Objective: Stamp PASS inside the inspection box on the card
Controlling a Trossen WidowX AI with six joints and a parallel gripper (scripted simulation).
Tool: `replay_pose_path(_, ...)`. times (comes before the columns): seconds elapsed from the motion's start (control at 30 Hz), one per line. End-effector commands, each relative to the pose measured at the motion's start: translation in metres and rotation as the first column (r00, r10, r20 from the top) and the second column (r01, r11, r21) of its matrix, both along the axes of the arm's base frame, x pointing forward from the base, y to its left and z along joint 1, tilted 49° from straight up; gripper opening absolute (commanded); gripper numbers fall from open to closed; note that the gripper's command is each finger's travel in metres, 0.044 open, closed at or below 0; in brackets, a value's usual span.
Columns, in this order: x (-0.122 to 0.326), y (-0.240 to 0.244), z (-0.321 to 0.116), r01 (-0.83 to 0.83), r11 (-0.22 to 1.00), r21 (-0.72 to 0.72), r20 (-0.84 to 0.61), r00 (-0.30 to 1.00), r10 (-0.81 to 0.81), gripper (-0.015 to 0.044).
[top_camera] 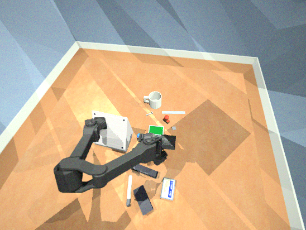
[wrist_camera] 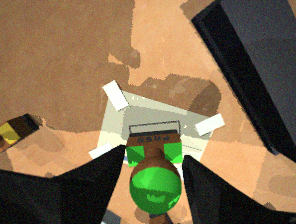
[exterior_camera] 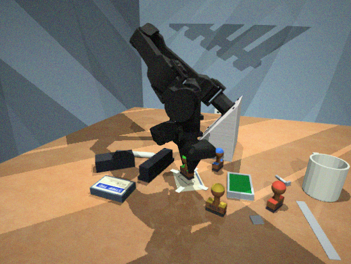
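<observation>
Holds PASS stamp (exterior_camera: 184, 168) (wrist_camera: 156, 187) clamped in gripper (top_camera: 160, 158) (exterior_camera: 189, 169) (wrist_camera: 154, 155); in wrist view, needs easing toward twelve o'clock, over inspection box (exterior_camera: 183, 178) (wrist_camera: 154, 128).

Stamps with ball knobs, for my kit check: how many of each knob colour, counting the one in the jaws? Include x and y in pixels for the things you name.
Green-knobbed wooden stamp (exterior_camera: 184, 159) (wrist_camera: 155, 190), held in the jaws: 1
Blue-knobbed wooden stamp (top_camera: 138, 135) (exterior_camera: 219, 152): 1
Yellow-knobbed wooden stamp (exterior_camera: 218, 190) (wrist_camera: 11, 134): 1
Red-knobbed wooden stamp (top_camera: 166, 117) (exterior_camera: 278, 188): 1
Total: 4
</observation>
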State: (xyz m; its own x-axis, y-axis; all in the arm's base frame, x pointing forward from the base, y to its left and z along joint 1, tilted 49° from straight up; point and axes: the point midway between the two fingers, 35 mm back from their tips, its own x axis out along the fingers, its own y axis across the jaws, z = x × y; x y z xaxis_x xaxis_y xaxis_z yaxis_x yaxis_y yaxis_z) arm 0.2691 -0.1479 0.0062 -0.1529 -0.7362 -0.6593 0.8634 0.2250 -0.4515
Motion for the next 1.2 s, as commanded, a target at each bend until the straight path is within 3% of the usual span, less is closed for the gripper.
replay_pose_path(0.0,-0.0005,-0.0023,-0.0016,-0.004,1.000,-0.003,-0.003,1.000,0.004,0.0000)
replay_pose_path(1.17,-0.0027,-0.0096,-0.0075,-0.009,1.000,-0.004,-0.010,1.000,0.009,0.0000)
